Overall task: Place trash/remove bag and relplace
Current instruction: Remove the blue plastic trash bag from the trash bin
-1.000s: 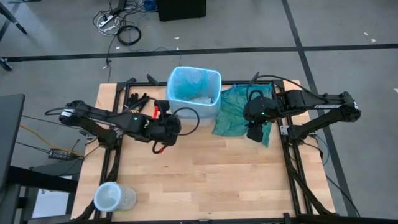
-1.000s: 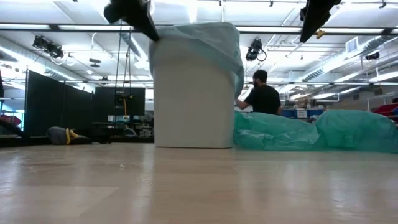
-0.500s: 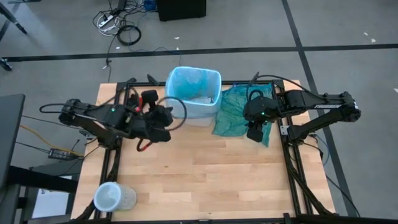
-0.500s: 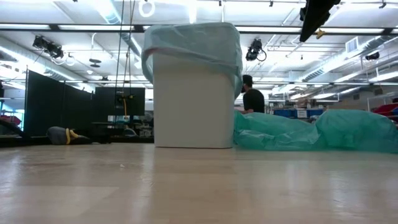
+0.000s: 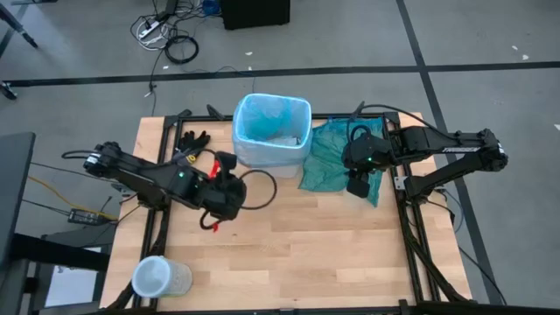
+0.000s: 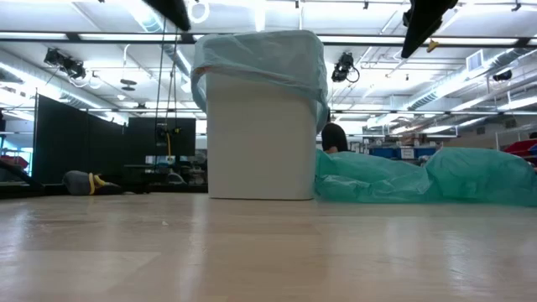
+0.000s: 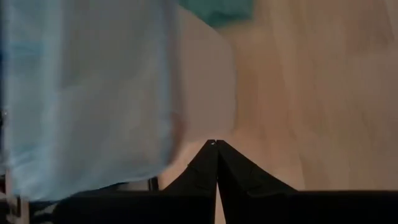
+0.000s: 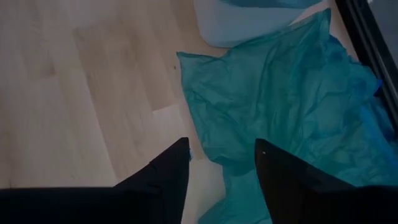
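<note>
While the left gripper (image 5: 229, 203) hangs over the bench (image 5: 289, 254) left of and nearer than the white bin (image 5: 273, 154), its fingers (image 7: 208, 171) are pressed together on nothing. Lining that bin, the light blue bag (image 5: 271, 122) folds over the rim at the far centre. Pale scraps, probably the trash (image 5: 282, 139), lie inside. The right gripper (image 5: 360, 185) hovers with fingers (image 8: 166, 171) apart above the teal bag (image 5: 328, 157) right of the bin.

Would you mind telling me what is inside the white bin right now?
The white bin is lined with the light blue bag, folded over its rim. A few pale scraps lie at the bottom. Anything beneath the liner's folds is covered and cannot be seen.
</note>
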{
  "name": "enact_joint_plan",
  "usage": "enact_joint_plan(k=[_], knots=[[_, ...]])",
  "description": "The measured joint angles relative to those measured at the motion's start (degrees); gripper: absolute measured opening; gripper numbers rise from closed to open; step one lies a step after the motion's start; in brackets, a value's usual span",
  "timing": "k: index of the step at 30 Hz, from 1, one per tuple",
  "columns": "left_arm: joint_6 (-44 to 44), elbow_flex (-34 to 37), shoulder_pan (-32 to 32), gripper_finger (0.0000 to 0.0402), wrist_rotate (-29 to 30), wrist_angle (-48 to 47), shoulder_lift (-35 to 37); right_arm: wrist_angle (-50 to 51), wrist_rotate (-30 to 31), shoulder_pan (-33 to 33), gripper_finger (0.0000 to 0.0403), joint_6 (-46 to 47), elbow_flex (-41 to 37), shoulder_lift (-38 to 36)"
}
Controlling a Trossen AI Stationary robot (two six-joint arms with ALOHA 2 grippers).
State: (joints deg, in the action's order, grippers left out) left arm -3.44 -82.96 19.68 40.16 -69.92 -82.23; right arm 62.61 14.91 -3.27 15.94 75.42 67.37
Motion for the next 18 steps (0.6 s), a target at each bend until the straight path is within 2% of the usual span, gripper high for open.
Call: enact_joint_plan(k=[10, 18], knots=[[-3.9, 0.6, -5.0, 0.0051, -15.4, 1.5, 0.2, 0.0, 1.0, 0.0, 0.0241, -1.3, 0.0, 0.0], [-4.7, 0.8, -11.0, 0.0092, -12.2, 1.3, 0.2, 0.0, 1.5, 0.0, 0.0269, -1.2, 0.0, 0.0]])
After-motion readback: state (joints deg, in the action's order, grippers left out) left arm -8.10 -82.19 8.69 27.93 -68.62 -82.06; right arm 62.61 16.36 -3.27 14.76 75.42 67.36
